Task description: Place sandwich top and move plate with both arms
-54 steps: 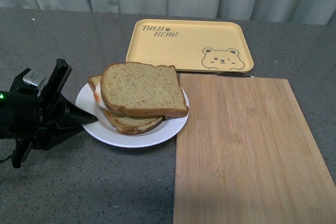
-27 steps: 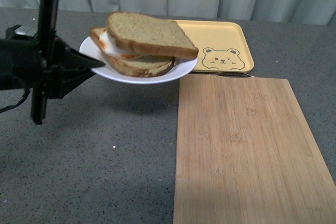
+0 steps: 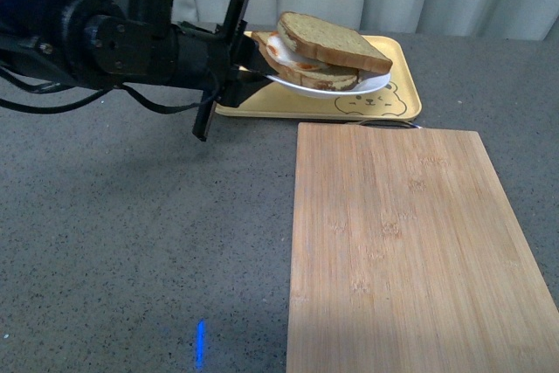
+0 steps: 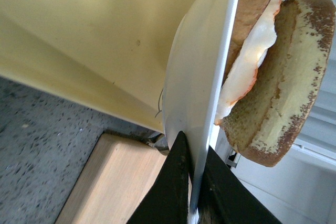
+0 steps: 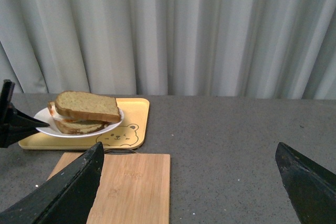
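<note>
The white plate [image 3: 371, 86] carries a sandwich: the speckled brown sandwich top [image 3: 336, 39] lies on a fried egg and lower bread. My left gripper [image 3: 254, 62] is shut on the plate's left rim and holds it in the air above the yellow tray [image 3: 403, 60]. In the left wrist view the plate [image 4: 197, 87] shows edge-on between the black fingers [image 4: 176, 182], with the sandwich top [image 4: 286, 77] beyond the egg. My right gripper [image 5: 190, 153] is open and empty, well away from the plate [image 5: 43, 115] and sandwich top [image 5: 86, 106]. It is out of the front view.
A bamboo cutting board [image 3: 402, 242] lies at the front right, just before the yellow bear tray, and shows in the right wrist view [image 5: 131, 182]. Grey speckled tabletop [image 3: 131, 242] spreads to the left. A curtain hangs behind the table.
My left arm has lifted the plate with the sandwich off the table and carried it back and to the right, to above the yellow tray.
</note>
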Available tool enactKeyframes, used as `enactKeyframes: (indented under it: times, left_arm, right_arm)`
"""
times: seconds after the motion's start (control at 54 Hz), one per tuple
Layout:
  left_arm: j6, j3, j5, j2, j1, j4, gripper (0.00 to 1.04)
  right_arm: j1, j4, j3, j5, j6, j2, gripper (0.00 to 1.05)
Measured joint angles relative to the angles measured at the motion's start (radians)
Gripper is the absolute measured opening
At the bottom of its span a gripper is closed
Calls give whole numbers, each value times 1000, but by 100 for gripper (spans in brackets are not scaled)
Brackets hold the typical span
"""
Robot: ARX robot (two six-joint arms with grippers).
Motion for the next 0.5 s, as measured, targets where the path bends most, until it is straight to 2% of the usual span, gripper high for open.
enactKeyframes:
  times: [0.148, 0.426, 0.5]
  left_arm:
    - [-11, 104, -8, 76, -16, -27, 4]
    - [-14, 180, -16, 118, -19, -66, 4]
    - [-6, 181, -11, 118, -18, -64, 14]
  right_arm:
    - [0, 0, 0, 0, 0, 0, 95]
    - [0, 0, 0, 0, 0, 0, 95]
    - [0, 0, 0, 0, 0, 0, 95]
